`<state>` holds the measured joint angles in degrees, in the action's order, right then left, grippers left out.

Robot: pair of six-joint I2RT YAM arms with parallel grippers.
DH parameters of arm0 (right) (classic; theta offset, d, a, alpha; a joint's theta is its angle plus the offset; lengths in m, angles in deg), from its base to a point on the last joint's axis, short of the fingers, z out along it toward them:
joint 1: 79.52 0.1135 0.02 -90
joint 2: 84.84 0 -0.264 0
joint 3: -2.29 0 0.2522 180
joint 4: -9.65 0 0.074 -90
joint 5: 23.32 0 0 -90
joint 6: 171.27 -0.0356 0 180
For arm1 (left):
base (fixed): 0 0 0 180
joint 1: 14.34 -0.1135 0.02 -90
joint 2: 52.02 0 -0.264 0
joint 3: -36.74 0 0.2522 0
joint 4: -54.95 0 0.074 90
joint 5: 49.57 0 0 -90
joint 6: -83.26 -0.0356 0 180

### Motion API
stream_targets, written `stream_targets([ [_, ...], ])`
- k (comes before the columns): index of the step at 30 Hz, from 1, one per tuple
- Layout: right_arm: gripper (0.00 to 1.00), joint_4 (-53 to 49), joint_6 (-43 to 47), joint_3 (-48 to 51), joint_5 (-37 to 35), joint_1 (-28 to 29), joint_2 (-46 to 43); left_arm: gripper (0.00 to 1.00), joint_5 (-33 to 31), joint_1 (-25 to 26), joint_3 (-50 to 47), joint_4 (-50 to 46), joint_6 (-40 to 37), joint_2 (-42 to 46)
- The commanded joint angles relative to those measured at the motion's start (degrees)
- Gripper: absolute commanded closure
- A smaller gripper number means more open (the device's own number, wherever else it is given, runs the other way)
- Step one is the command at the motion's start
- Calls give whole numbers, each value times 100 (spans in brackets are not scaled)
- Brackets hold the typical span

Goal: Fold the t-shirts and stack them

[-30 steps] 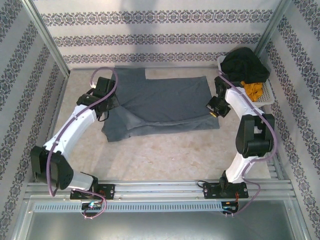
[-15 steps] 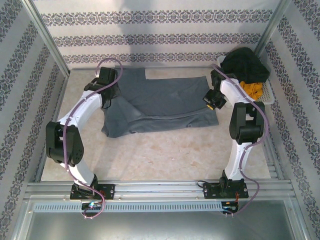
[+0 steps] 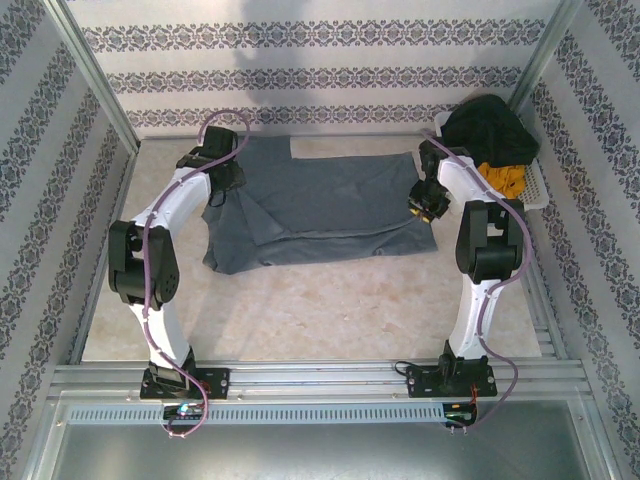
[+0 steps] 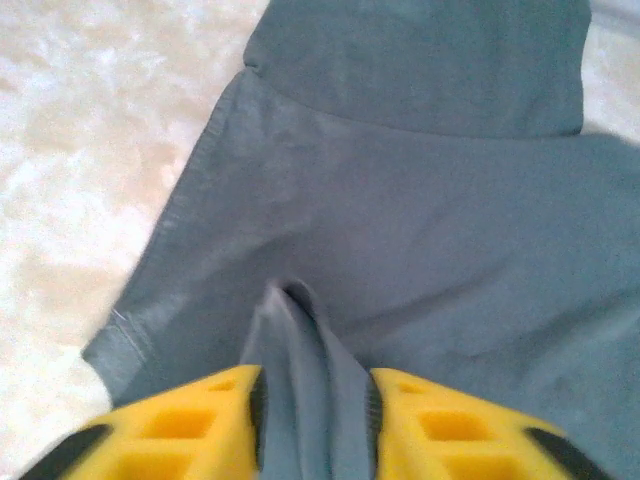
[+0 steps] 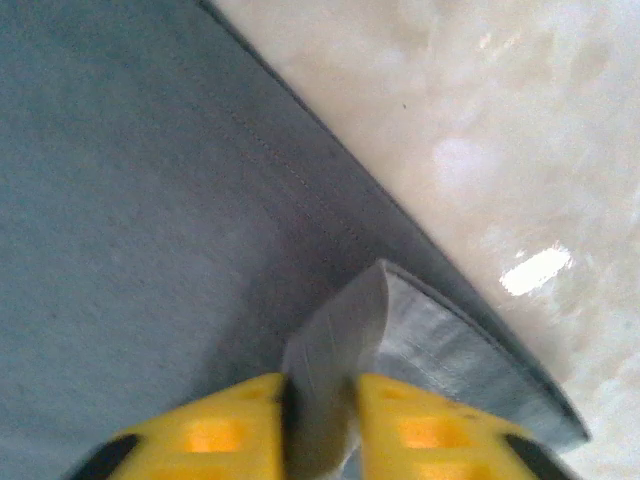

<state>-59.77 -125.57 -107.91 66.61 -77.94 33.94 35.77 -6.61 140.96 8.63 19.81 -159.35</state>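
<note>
A slate blue-grey t-shirt [image 3: 330, 205] lies spread across the far half of the table, its near part doubled over toward the back. My left gripper [image 3: 216, 196] is at its left side, opening around a ridge of the cloth [image 4: 305, 370] between yellow fingers [image 4: 200, 425]. At the shirt's right edge my right gripper [image 3: 426, 203] is opening around a lifted hem corner [image 5: 335, 380], the lighter inside of the fabric showing. Both are letting go of the shirt [image 5: 130, 200].
A white basket [image 3: 535, 185] at the back right holds a black garment [image 3: 487, 130] and an orange one [image 3: 505, 178]. Patterned walls close in the left, back and right. Bare marbled tabletop [image 3: 330, 310] stretches in front of the shirt.
Both grippers have carried the shirt's near edge toward the back wall, folding the cloth over itself. The arms have stretched farther out and the shirt looks narrower front to back.
</note>
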Motion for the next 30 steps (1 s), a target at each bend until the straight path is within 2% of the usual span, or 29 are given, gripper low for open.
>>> stream_targets([
  [1,57,-235,166,-72,-45,-100,-254,50,-71,-174,123,-788,381,191],
  [3,49,-169,231,213,-45,-142,-576,46,-105,-201,-303,-1047,856,531],
  [5,46,-64,272,653,-30,-174,-967,45,-34,-281,-866,-1334,1492,977],
  [8,46,313,310,1471,166,-201,-1520,44,224,-556,-1994,-1373,2401,1783],
  [10,48,817,258,2184,474,-253,-1923,46,661,-864,-2855,-1081,3052,2298],
  [13,50,1566,94,3028,883,-398,-2312,48,1195,-1303,-3694,-598,3712,2621],
  [15,50,1951,8,3373,1136,-510,-2418,48,1456,-1425,-3992,-284,4039,2599],
  [20,52,2199,-36,3601,1315,-675,-2306,50,1745,-1448,-4191,193,4455,2327],
  [26,52,2296,-213,3706,1358,-878,-2184,60,2091,-1414,-4364,443,4684,2039],
  [30,52,2258,-209,3644,1372,-959,-2067,61,2124,-1277,-4372,498,4729,1974],
])
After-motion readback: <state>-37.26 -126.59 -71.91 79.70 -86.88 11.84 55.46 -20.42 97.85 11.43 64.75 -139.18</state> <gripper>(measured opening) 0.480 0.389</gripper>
